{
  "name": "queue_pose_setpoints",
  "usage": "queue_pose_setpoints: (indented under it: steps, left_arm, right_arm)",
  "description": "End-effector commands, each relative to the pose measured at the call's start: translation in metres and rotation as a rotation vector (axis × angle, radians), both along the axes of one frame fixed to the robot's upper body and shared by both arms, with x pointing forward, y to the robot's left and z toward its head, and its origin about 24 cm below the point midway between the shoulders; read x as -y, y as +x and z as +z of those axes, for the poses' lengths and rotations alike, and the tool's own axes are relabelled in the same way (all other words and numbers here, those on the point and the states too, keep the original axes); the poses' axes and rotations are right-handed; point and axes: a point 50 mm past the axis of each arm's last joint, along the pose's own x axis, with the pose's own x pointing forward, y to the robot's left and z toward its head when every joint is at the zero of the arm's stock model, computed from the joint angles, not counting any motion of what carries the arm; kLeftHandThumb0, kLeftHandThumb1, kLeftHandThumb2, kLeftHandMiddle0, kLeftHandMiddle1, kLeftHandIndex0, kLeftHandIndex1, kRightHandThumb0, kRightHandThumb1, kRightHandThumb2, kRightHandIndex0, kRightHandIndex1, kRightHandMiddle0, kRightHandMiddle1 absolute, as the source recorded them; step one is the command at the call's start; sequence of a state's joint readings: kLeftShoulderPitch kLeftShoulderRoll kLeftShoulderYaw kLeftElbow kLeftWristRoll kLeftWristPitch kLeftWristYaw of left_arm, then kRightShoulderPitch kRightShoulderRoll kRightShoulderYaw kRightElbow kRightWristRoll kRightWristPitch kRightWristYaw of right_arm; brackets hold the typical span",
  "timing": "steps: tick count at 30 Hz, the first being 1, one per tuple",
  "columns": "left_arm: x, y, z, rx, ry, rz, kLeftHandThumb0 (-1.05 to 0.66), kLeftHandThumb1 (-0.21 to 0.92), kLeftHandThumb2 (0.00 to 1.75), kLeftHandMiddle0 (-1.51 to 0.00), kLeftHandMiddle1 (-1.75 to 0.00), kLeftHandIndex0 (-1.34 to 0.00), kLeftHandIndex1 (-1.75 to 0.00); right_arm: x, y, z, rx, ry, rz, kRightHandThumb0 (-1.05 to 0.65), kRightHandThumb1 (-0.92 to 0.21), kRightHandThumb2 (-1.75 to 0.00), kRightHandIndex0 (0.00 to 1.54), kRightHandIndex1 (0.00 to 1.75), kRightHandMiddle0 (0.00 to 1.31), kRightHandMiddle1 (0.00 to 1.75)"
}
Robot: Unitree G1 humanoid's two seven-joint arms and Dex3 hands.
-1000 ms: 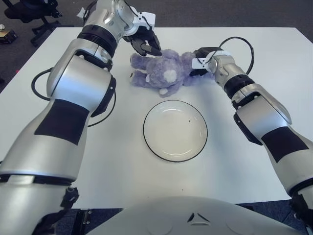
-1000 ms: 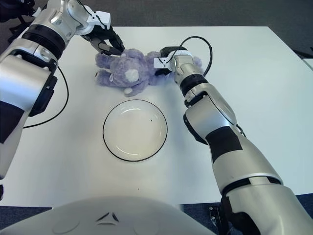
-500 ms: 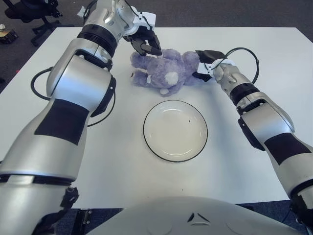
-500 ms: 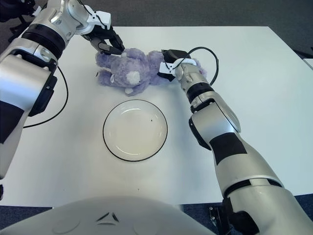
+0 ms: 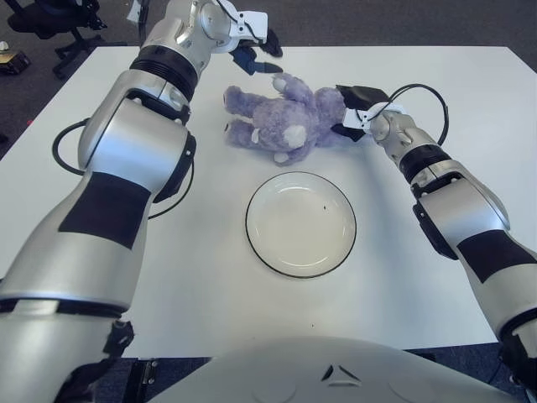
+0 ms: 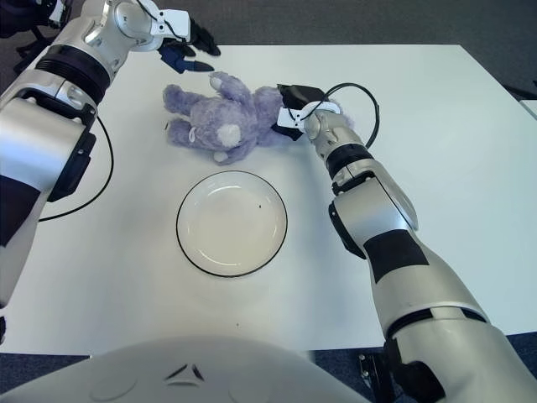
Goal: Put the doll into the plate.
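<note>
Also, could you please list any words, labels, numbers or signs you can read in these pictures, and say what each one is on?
No readable text anywhere.
Robot's chest: a small triangular emblem, no letters.
Plate: only a dark speck, not a mark.
Purple doll: no tag or label visible.
Left hand and right hand: white patches show no legible print.

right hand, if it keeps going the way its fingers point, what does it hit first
The purple doll. The right hand points toward the robot's left and is already against the doll's head end, so it would push straight into it. The plate lies off that line.
</note>
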State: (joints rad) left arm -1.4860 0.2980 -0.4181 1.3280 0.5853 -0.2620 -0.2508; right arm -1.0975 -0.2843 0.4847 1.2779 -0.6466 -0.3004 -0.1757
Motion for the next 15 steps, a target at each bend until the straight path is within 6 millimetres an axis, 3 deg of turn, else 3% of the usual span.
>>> queue_pose_setpoints:
  steps: [1,6,8,9,11,15]
  left_arm:
    - [-0.026,0.002,-0.005,0.184,-0.231,0.121,-0.60,0.92,0.77,-0.76,-0.04,-0.69,-0.08]
    - [-0.032,0.001,0.001,0.331,-0.445,0.215,-0.59,0.92,0.76,-0.85,-0.08,-0.67,-0.07]
    - [-0.032,0.001,0.004,0.373,-0.498,0.240,-0.58,0.92,0.75,-0.73,-0.54,-0.65,-0.13]
    - [-0.031,0.000,0.005,0.388,-0.518,0.248,-0.57,0.92,0.74,-0.69,-0.68,-0.63,-0.19]
    - [-0.032,0.000,0.008,0.412,-0.560,0.260,-0.56,0.92,0.73,-0.56,-1.15,-0.48,-0.55]
    - [-0.038,-0.001,0.015,0.431,-0.653,0.284,-0.53,0.92,0.72,-0.44,-1.57,-0.30,-0.96]
  right_arm:
    - [0.010,-0.005,-0.001,0.121,-0.001,-0.008,0.00,-0.30,-1.32,0.65,1.67,0.40,1.75]
    - [0.007,-0.005,0.002,0.241,0.050,-0.062,0.00,-0.31,-1.31,0.64,1.67,0.40,1.75]
    - [0.007,-0.005,0.005,0.288,0.078,-0.089,0.00,-0.31,-1.31,0.64,1.67,0.40,1.75]
    - [0.007,-0.005,0.007,0.309,0.091,-0.101,0.00,-0.31,-1.31,0.64,1.67,0.40,1.75]
    - [0.008,-0.006,0.012,0.369,0.122,-0.123,0.00,-0.32,-1.30,0.64,1.67,0.39,1.75]
    - [0.011,-0.007,0.021,0.503,0.164,-0.153,0.00,-0.33,-1.28,0.63,1.65,0.39,1.75]
